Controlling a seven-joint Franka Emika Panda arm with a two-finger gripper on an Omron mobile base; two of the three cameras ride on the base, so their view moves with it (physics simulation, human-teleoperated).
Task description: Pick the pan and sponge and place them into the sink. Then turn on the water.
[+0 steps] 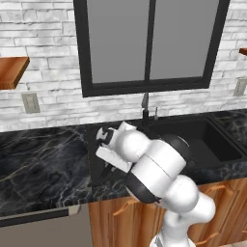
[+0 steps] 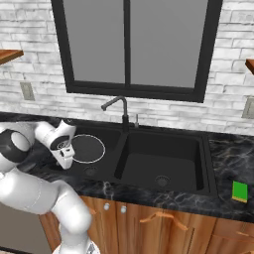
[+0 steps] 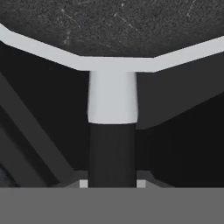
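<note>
My end effector (image 2: 66,158) is pinched on the pan's handle (image 3: 112,148), low in the left basin beside its near wall. The pan (image 2: 88,148) lies flat in that basin of the sink (image 2: 208,163); the right basin holds nothing. The sponge (image 2: 240,191) sits on the table right of the sink, the faucet (image 2: 122,113) behind the divider.

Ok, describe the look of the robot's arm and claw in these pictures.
The arm is built of glossy white rounded segments, bulbous at the joints, with dark black bands where the segments meet. No cables show on it, but there are dark markings on its base. At its end sits a white hand carrying the claw, with a dark round face on the wrist. In the hand view, the claw's small fingertips look light grey.
</note>
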